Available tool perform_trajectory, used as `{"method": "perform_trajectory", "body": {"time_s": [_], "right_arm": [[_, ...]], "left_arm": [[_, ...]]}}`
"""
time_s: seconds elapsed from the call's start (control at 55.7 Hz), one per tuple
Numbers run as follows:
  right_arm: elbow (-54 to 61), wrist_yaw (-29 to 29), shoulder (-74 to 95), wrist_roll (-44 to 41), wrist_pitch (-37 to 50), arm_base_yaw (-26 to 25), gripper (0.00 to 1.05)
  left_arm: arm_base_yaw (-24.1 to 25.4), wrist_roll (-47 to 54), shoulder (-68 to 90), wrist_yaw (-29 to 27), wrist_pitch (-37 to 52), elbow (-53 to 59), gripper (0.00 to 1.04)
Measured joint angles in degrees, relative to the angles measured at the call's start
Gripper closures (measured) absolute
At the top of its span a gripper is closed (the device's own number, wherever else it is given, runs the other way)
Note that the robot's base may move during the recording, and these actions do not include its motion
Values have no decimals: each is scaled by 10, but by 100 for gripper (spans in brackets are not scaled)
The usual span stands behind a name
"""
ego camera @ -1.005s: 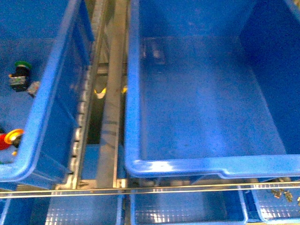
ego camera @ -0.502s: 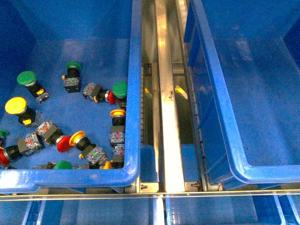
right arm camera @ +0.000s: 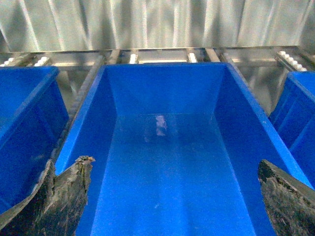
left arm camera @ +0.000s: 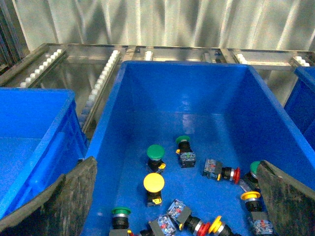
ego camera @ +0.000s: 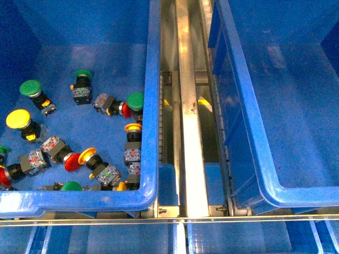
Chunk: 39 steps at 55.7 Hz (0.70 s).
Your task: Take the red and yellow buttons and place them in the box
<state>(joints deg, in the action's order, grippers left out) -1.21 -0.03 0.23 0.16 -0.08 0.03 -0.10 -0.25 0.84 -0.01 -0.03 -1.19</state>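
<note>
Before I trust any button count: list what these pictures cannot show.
Front view: red button at the picture's left edge, cut off.
Front view: green button under the crate near rim, partly hidden.
Left wrist view: crate's near corners, behind the left fingers.
Right wrist view: box near corners, behind the right fingers.

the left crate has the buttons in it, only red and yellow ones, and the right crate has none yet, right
Not quite. The left crate also holds green-capped buttons among the red buttons and yellow buttons, as the front view shows. The right crate indeed shows no buttons.
</note>
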Motion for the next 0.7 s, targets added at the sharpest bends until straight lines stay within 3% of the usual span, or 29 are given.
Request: {"method": "perform_trajectory", "body": {"time_s": [0.161,0.197,0.233,0.305,0.574,0.7], "right_arm": [[0,0,0,0,0,0,6],[0,1,0,0,0,0,6],[0,1,0,0,0,0,6],[0,0,0,0,0,0,6],[0,1,0,0,0,0,6],[0,1,0,0,0,0,6]], "left_arm": [[2,-2,4,8,-5,-2,8],[27,-36,55,94,-106,-40,8],[35,-56,113,137,-169,-75,8],[34,-108,243,178,-224,-131,8],[-14,-215,557,114,-37,-258,8],[-20,-248,715,66,2,-327,8]]}}
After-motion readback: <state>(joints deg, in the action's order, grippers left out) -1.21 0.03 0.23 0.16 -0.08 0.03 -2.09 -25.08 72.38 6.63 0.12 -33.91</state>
